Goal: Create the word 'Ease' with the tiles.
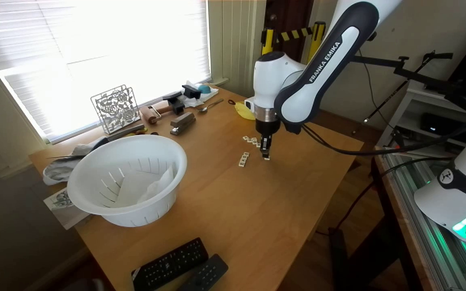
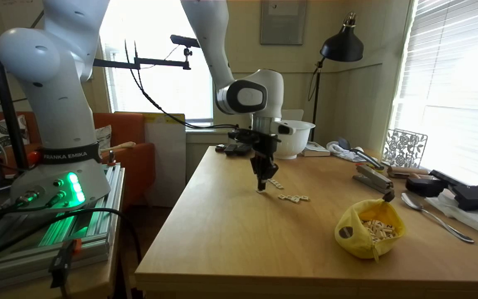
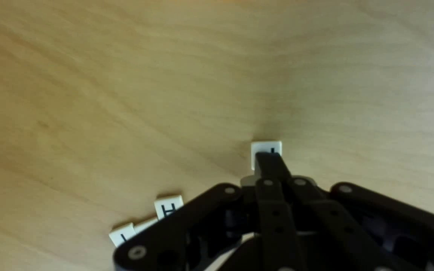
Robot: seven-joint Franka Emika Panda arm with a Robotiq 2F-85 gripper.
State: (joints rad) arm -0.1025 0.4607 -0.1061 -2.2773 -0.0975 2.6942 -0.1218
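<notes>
My gripper [image 1: 265,155] points straight down at the table, its fingers together; it also shows in an exterior view [image 2: 261,187] and the wrist view [image 3: 271,158]. Its fingertips are over or on a single cream tile [image 3: 258,147], which lies flat and is partly covered; its letter is mostly hidden. This tile also shows in an exterior view [image 1: 267,159]. Beside it is a short tile row [image 1: 243,159] that seems to start E, A. A loose tile cluster [image 2: 293,198] lies nearby. An H tile [image 3: 168,205] and another tile [image 3: 122,234] show in the wrist view.
A yellow pouch [image 2: 355,245] holds many more tiles. A white bowl [image 1: 152,208], a stapler [image 1: 183,123], a spoon [image 2: 438,218], dark remotes [image 1: 172,260] and a metal holder [image 1: 115,108] stand or lie around the table. A cable [image 1: 338,151] hangs from the arm.
</notes>
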